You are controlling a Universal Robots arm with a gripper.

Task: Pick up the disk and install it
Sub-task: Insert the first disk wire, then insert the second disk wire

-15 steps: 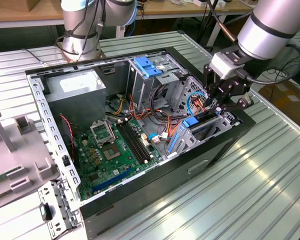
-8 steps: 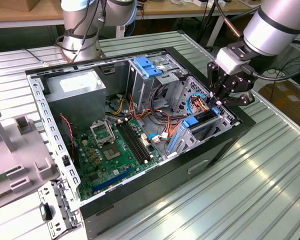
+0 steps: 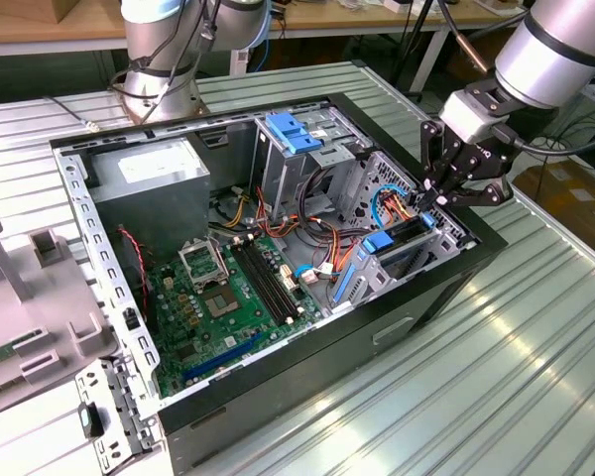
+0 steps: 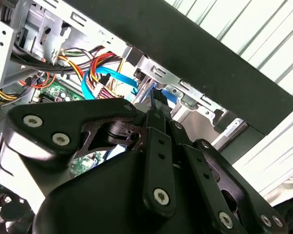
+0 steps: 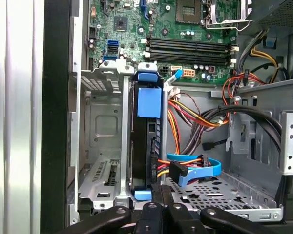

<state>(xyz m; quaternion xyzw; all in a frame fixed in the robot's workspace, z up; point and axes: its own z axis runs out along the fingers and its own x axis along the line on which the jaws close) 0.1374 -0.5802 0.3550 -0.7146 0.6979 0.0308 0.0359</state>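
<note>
Blue-framed disk (image 5: 147,141) seated upright in drive cage (image 5: 102,146), pincer (image 5: 158,197) pressed together at its end.

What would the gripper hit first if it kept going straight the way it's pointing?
Most likely the disk, standing on edge in its metal bay: the gripper sits right at its near end. Depth is hard to judge.

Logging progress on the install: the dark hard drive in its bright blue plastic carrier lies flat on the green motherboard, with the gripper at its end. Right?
Not quite. In the first wrist view the dark hard drive in its bright blue plastic carrier stands on edge in the metal drive cage, not flat on the green motherboard. The gripper is at its end.
</note>
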